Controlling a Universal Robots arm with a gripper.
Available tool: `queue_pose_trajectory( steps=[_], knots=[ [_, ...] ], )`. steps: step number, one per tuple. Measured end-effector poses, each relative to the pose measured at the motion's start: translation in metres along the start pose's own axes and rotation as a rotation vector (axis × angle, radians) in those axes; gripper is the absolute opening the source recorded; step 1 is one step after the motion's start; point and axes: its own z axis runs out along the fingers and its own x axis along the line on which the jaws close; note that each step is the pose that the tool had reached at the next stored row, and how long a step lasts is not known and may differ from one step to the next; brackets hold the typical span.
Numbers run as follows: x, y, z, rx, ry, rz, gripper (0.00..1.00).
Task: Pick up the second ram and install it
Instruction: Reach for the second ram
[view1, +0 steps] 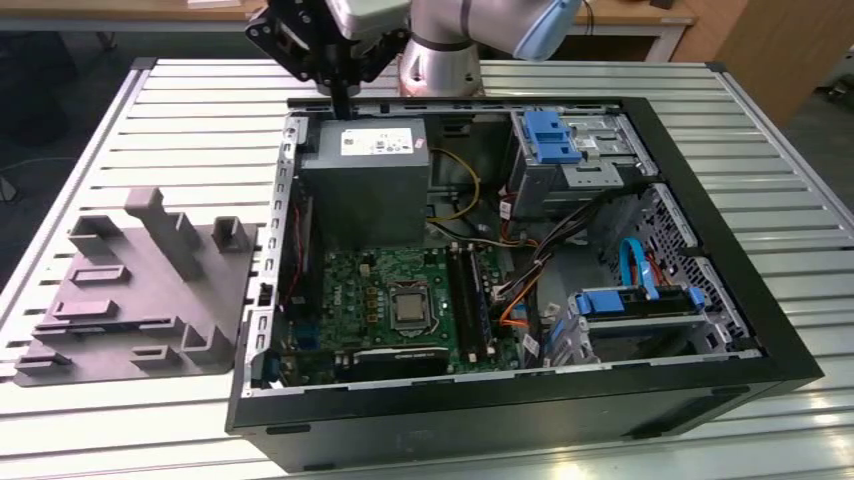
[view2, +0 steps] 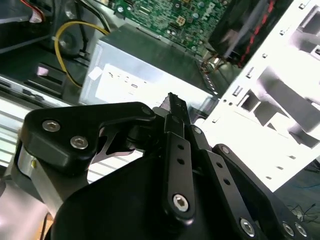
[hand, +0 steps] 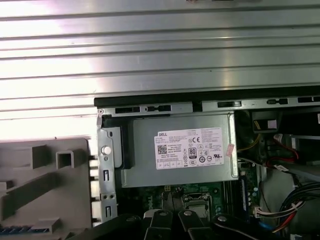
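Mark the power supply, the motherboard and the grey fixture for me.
power supply (view1: 363, 195), exterior view, grey side face.
motherboard (view1: 358, 282), exterior view, green board beside the socket.
grey fixture (view1: 127, 295), exterior view, its flat base.

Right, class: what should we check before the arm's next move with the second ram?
1. Case lid off: ok.
2. Tool clear of case: ok, above its rear edge by the PSU.
3. Tool holding ram: not ok, shut with nothing seen in it.
4. Ram located: cannot tell; a blue strip on the fixture may be it.
5. Slots free: cannot tell.
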Motion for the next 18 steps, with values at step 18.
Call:
queue_pose_trajectory(
  steps=[18],
  knots=[
    [0.0587, -0.0044, -0.0014, 0.0, 0.0001, 0.0, 0.11]
  ],
)
